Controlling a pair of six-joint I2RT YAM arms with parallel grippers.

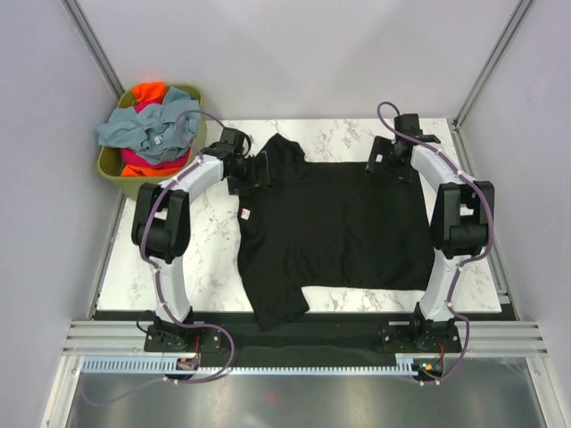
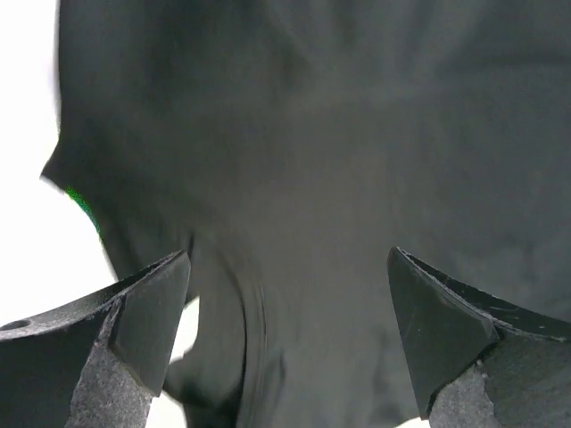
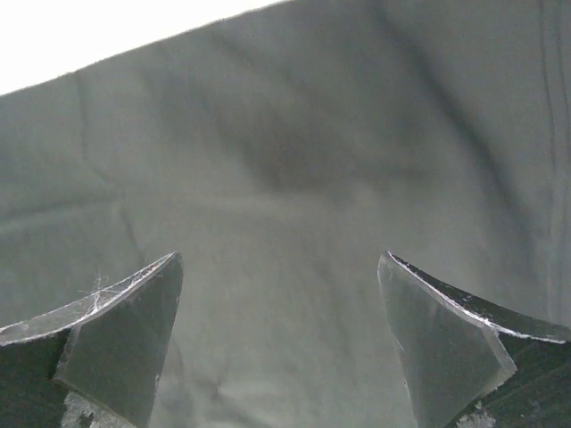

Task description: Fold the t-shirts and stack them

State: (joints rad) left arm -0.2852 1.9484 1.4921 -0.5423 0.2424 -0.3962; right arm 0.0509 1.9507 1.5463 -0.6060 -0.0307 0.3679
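The large black t-shirt (image 1: 335, 227) lies spread on the marble table, collar to the left with a small white tag (image 1: 245, 214), one sleeve at the far left and one hanging at the near edge. My left gripper (image 1: 260, 169) is open, just above the far sleeve; black cloth (image 2: 294, 178) fills its wrist view between the fingers. My right gripper (image 1: 385, 166) is open over the shirt's far hem corner; its wrist view shows flat cloth (image 3: 285, 223) and the hem edge. Grey-blue (image 1: 143, 129), orange (image 1: 149, 91) and magenta-pink (image 1: 147, 160) shirts lie in the basket.
The olive-green basket (image 1: 109, 165) stands off the table's far left corner. Marble table (image 1: 210, 259) shows left of the shirt and along the far edge. Grey walls and metal frame posts enclose the table; a black strip runs along the near edge.
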